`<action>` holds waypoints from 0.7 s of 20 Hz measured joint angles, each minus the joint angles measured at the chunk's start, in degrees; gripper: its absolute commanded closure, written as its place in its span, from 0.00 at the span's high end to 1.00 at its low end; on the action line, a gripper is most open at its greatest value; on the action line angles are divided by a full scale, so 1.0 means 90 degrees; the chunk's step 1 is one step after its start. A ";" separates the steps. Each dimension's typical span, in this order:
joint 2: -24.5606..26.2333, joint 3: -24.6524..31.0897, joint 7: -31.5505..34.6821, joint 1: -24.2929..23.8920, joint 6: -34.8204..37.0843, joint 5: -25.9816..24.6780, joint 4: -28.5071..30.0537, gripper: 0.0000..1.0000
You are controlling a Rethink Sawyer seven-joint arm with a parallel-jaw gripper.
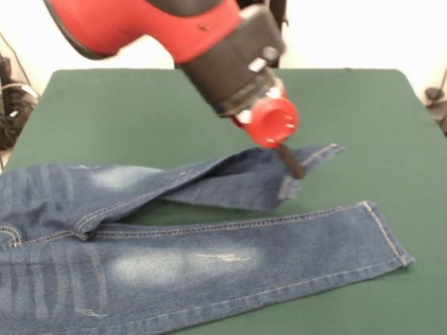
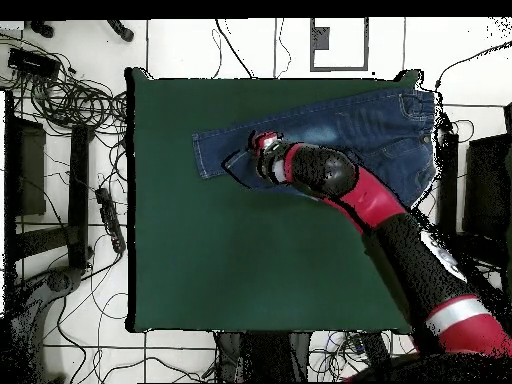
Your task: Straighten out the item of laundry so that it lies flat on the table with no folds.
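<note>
Farthest from me, the jeans [image 1: 174,258] lie along the front edge of the green counter [image 1: 140,112], one leg flat, the other leg folded back on itself. My pincer [image 1: 293,162] touches that folded leg near its hem; I cannot tell its opening.

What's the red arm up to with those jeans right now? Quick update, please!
Gripper raised at the near leg's cuff end, jaws not readable. Jeans partly flat on table; near leg still folded over itself. Nothing in the way.
</note>
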 measured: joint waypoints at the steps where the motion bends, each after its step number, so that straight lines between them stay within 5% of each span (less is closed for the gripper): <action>1: 0.0058 0.0008 0.0000 0.0064 0.0000 -0.0073 -0.0019 0.00; 14: 0.0451 0.0479 0.0000 -0.0005 0.0000 -0.0578 -0.0156 0.00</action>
